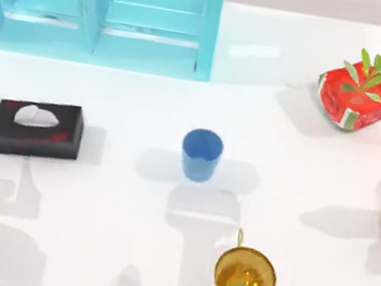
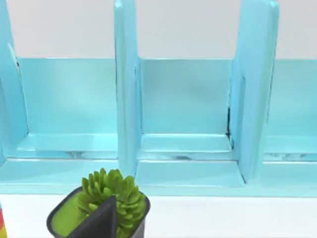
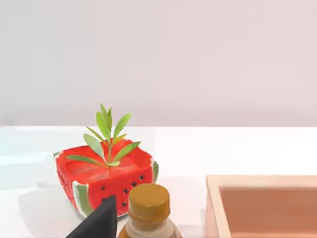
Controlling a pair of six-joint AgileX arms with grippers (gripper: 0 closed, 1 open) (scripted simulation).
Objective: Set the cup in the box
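Standing upright mid-table, cup point(image 1: 201, 155), wooden box point(image 3: 262, 206) beside bottle point(image 3: 149, 210)

**Both arms held low, one at each side of the table**

A dark, wedge-shaped part of the left hand point(image 2: 99, 222) rises into the bottom edge of the left wrist view, tapering to a point. The wrist is held level and low, facing the far side of the table point(image 2: 223, 218). The right hand point(image 3: 96, 223) appears the same way in its own wrist view: one dark wedge at the bottom edge, with the wrist level and close above the table.
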